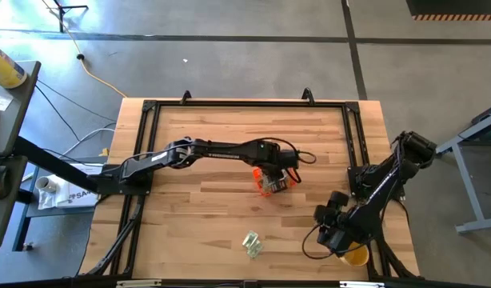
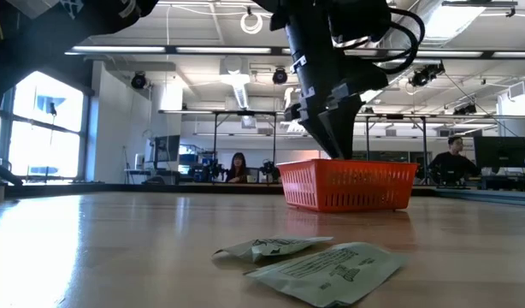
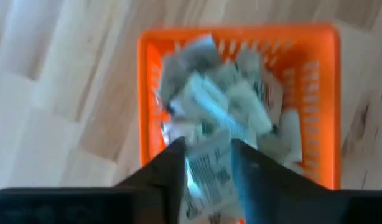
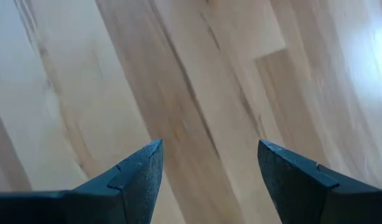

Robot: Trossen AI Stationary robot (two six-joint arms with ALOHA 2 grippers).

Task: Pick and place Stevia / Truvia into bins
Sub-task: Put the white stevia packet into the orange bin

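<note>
The wooden surface [image 1: 205, 208] carries an orange bin [image 1: 269, 182] near its centre, heaped with packets. The left tool [image 3: 206, 165] hangs above it, fingers parted around one packet [image 3: 206, 177]. Two packets [image 1: 253, 244] lie toward six o'clock: light, limp, best pinched by an edge. The right tool [image 4: 206, 165] waits at five o'clock, fingers apart, empty.

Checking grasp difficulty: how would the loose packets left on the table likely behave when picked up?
The packets look thin and crumpled, so probably floppy and very light. They lie flat on the table, likely hard to get under. Two overlap, so one pinch might lift both.
</note>
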